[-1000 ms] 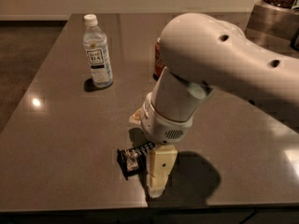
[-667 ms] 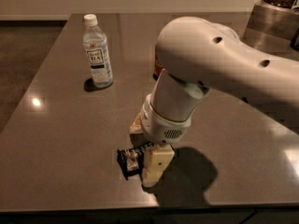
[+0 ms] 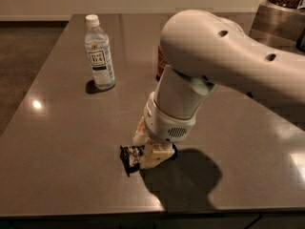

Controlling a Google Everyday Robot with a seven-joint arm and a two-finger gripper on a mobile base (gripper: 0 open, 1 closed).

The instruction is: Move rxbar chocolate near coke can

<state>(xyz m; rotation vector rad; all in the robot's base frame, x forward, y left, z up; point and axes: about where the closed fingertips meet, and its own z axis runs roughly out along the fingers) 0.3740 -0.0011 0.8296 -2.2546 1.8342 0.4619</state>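
The rxbar chocolate (image 3: 129, 157), a black wrapper with white text, lies flat on the dark table near its front edge. My gripper (image 3: 148, 148) is down at the table right over the bar's right part, and only the bar's left end and a bit of its right end show. The coke can (image 3: 160, 64) stands upright farther back. It is mostly hidden behind my white arm (image 3: 205, 61), and only a red strip of it shows. The bar lies well in front of the can.
A clear plastic water bottle (image 3: 99, 54) with a white cap stands at the back left of the table (image 3: 62, 142). A metal container (image 3: 279, 18) stands at the back right. The table's front edge runs just below the bar.
My gripper has come down lower onto the bar. The can and bottle have stayed where they were; the bar has shifted slightly back.
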